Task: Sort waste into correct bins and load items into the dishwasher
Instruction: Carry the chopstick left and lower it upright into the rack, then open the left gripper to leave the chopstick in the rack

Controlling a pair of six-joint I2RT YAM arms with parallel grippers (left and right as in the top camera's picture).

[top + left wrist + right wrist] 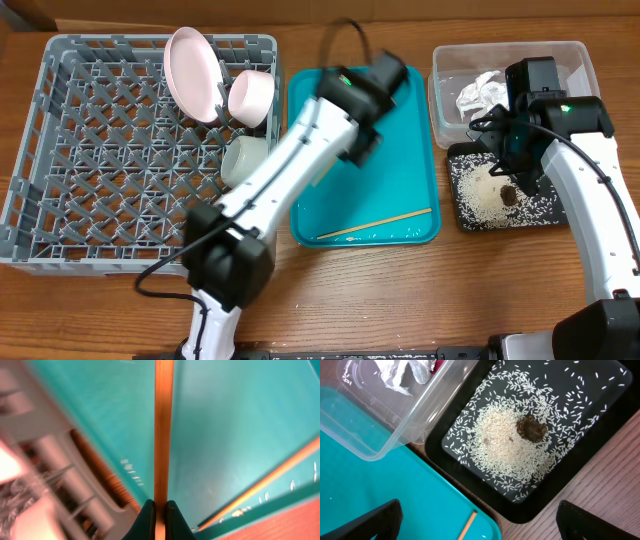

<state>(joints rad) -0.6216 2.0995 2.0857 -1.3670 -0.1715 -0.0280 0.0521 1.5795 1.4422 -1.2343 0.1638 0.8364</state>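
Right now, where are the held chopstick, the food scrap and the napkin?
held chopstick (pixel 163 435), left wrist view, mid-shaft.
food scrap (pixel 531 429), right wrist view, its centre.
napkin (pixel 482 95), overhead view, crumpled middle.

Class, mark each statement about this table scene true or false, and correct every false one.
1. The left gripper is shut on a thin wooden chopstick. True.
2. The crumpled white paper napkin lies in the black rectangular plastic tray. False: it lies in the clear rectangular plastic tub; the black tray holds loose white rice grains and a small brown food scrap.
3. The right gripper is open and holds nothing. True.
4. The teal tray has nothing on it. False: a second wooden chopstick lies on it.
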